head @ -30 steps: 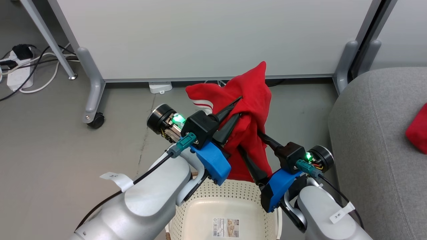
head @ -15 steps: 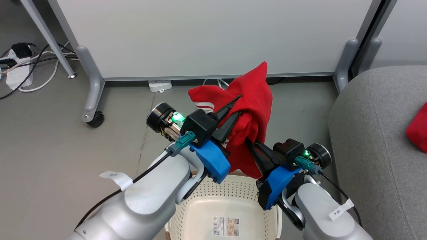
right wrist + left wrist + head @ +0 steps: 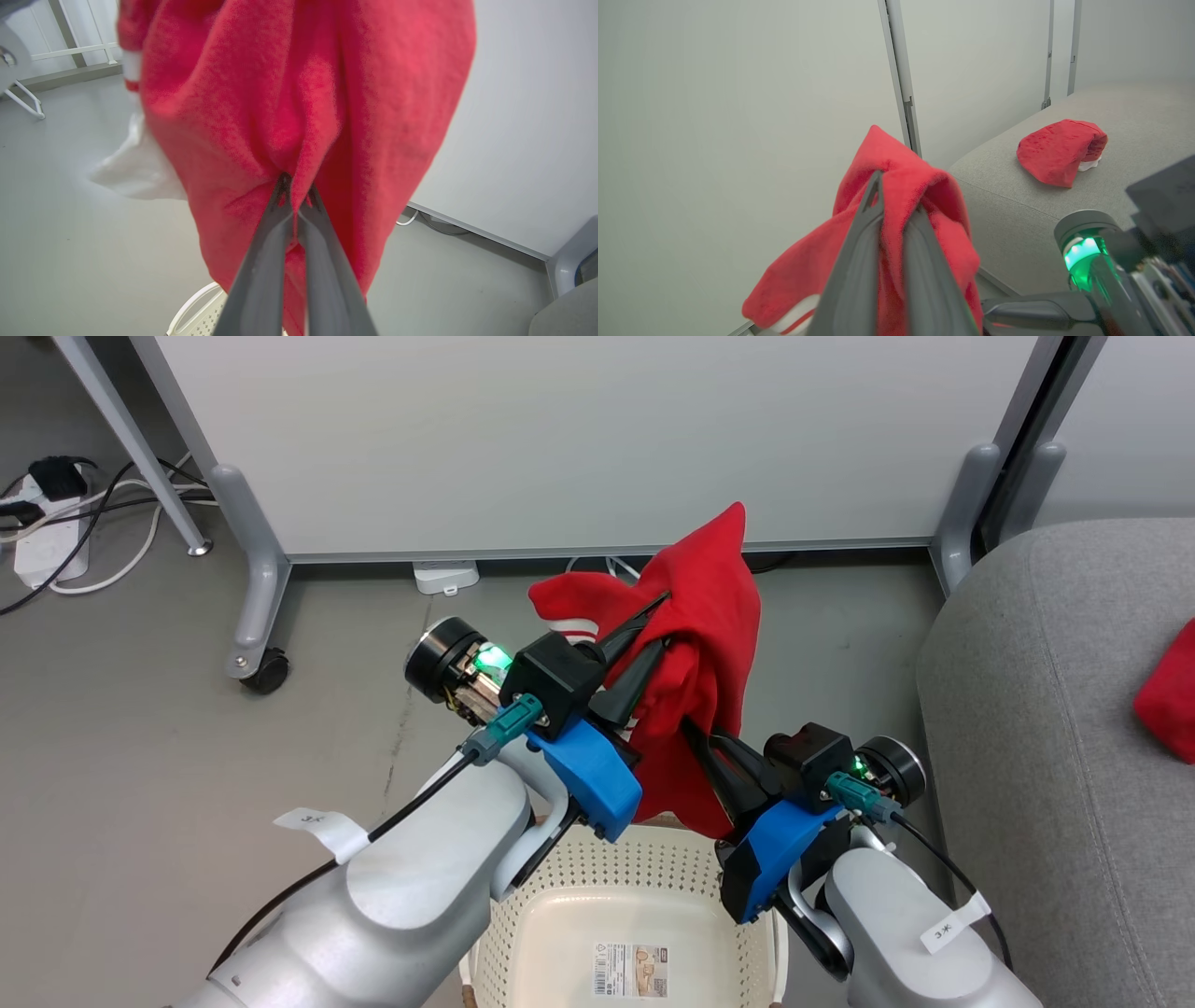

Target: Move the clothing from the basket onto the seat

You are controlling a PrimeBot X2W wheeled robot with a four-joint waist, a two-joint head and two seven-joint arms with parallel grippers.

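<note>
Two grippers are clamped on one red garment (image 3: 714,616): my left gripper (image 3: 661,621) pinches it near its peak, and my right gripper (image 3: 691,728) is closed on a lower fold. It hangs lengthwise upright above the basket (image 3: 644,863), peak uppermost, striped cuff (image 3: 574,627) trailing left. A second red garment (image 3: 1167,695) lies on the seat (image 3: 1027,709), right.
</note>
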